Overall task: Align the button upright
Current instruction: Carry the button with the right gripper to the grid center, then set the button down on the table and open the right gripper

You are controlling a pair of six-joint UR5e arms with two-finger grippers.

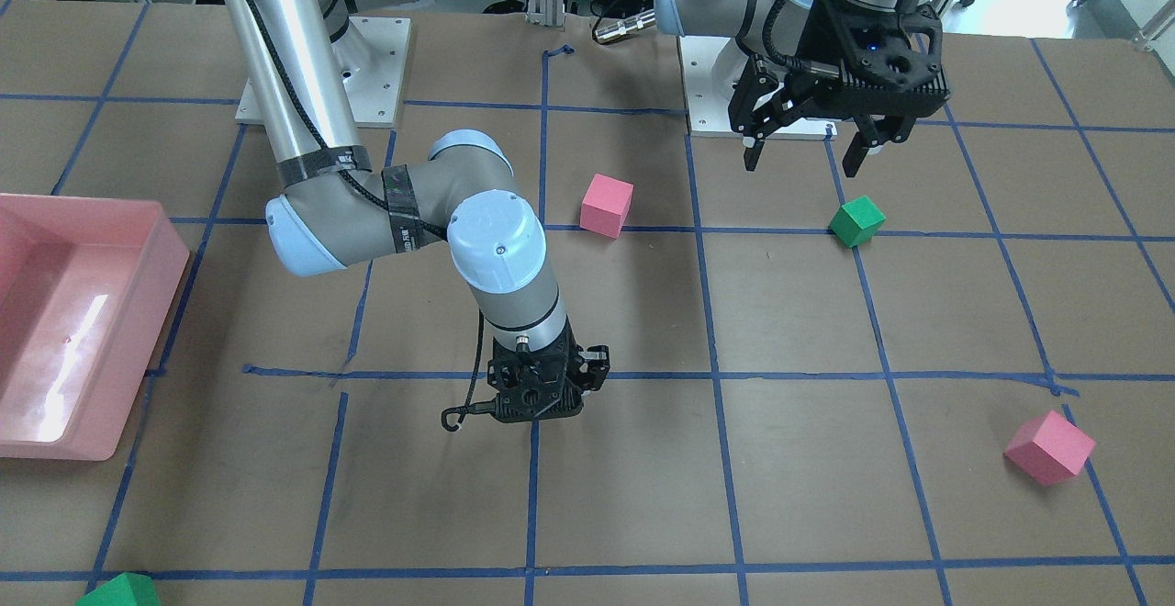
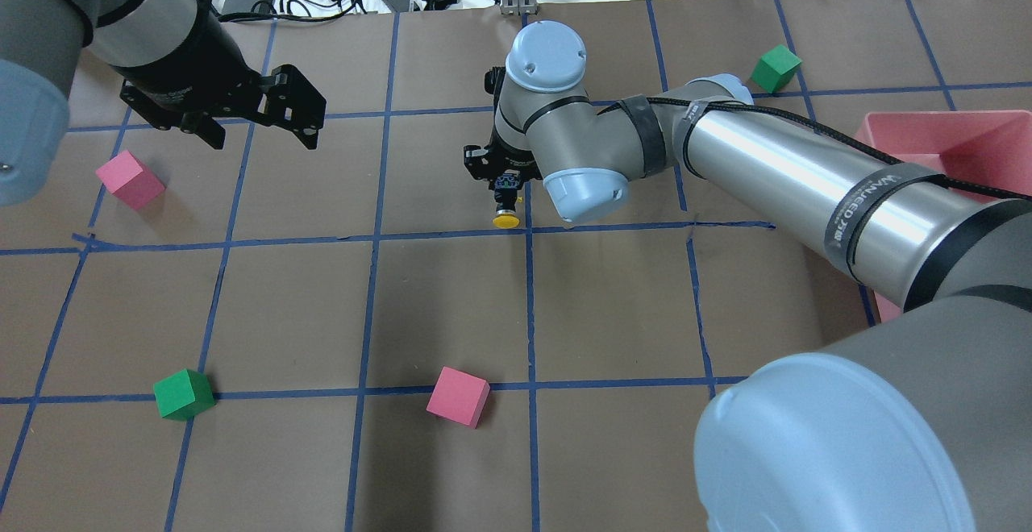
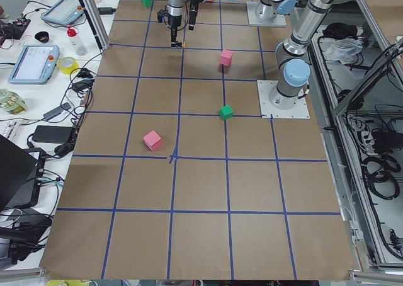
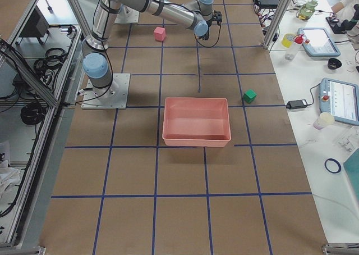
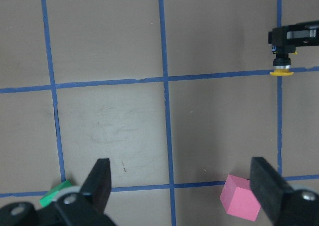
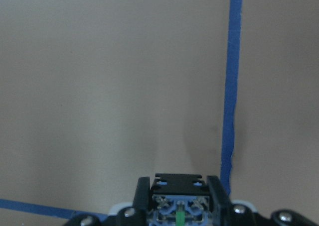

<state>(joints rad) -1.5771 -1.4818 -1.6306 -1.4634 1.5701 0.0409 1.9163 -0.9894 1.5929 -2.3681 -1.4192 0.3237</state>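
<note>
The button (image 2: 505, 211) has a yellow cap, a black body and a silvery neck. It hangs cap-down from my right gripper (image 2: 505, 190), which is shut on its body over a blue tape crossing. The right wrist view shows only the button's terminal end (image 6: 178, 208) between the fingers. The left wrist view shows the button (image 5: 282, 66) far off; I cannot tell whether the cap touches the paper. In the front view the right gripper (image 1: 542, 407) hides it. My left gripper (image 2: 262, 135) hovers open and empty, well to the side, also seen as the left gripper (image 1: 808, 151).
Pink cubes (image 1: 607, 205) (image 1: 1049, 447) and green cubes (image 1: 856, 220) (image 1: 119, 590) are scattered over the brown paper with its blue tape grid. A pink bin (image 1: 174, 252) stands on the robot's right side. Cables and tools lie beyond the table's far edge.
</note>
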